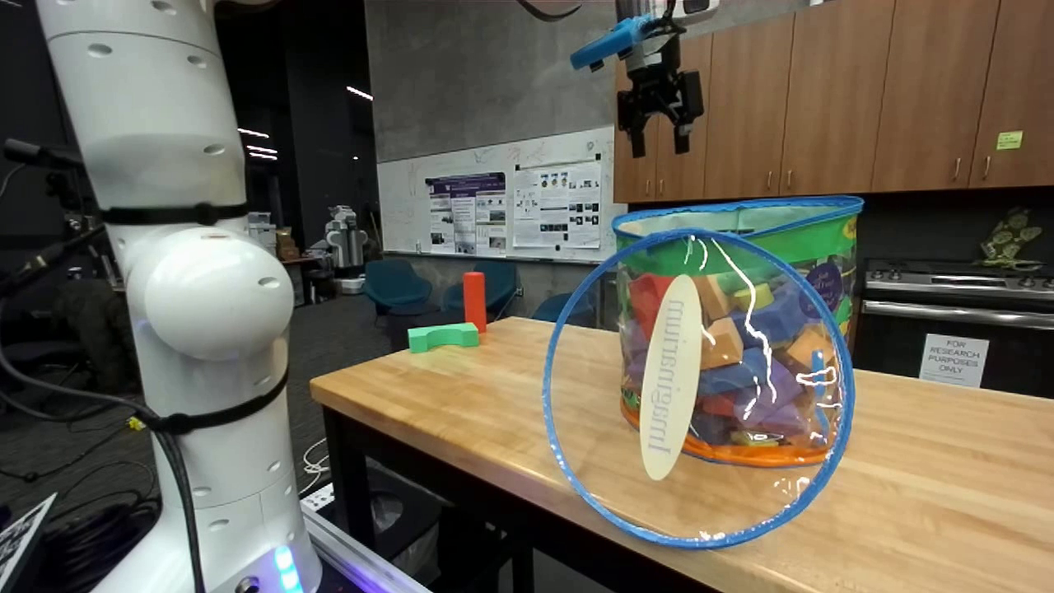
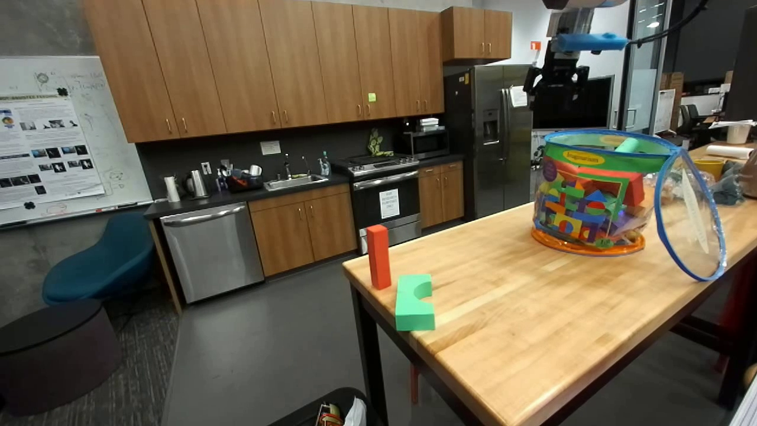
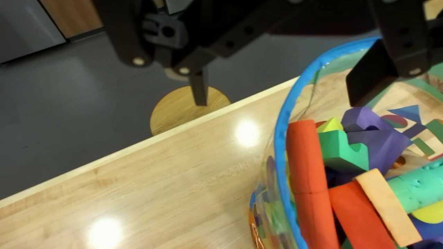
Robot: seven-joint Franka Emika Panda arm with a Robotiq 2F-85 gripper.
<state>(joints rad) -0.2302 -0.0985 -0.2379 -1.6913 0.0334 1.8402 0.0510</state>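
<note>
Clear block tub (image 2: 582, 204) stood toward the far right of the wooden table (image 2: 532, 313) in an exterior view, lid (image 2: 694, 213) hanging open at right, gripper (image 1: 660, 148) above it spread and holding nothing, red block (image 2: 378, 257) upright at left, green block (image 2: 414, 307) lying just nearer.

Noted in an exterior view wooden wall cabinets (image 2: 284, 65) above a dark counter (image 2: 159, 207), a kettle (image 2: 197, 184) standing upright on that counter, a sink (image 2: 295, 185) set into it, and a steel dishwasher (image 2: 214, 254) beneath. Recorded in the same view a range (image 2: 368, 204) with a printed sign (image 2: 389, 204) on its front, a microwave (image 2: 423, 144) just beside it, and a steel refrigerator (image 2: 488, 171) bearing a white sheet of paper (image 2: 518, 96). Found in both exterior views a whiteboard (image 1: 403, 206) carrying printed posters (image 1: 560, 206) and teal seating (image 1: 395, 284) near it; observed in the wrist view a round wooden disc (image 3: 173, 110) against the grey floor (image 3: 69, 110).
</note>
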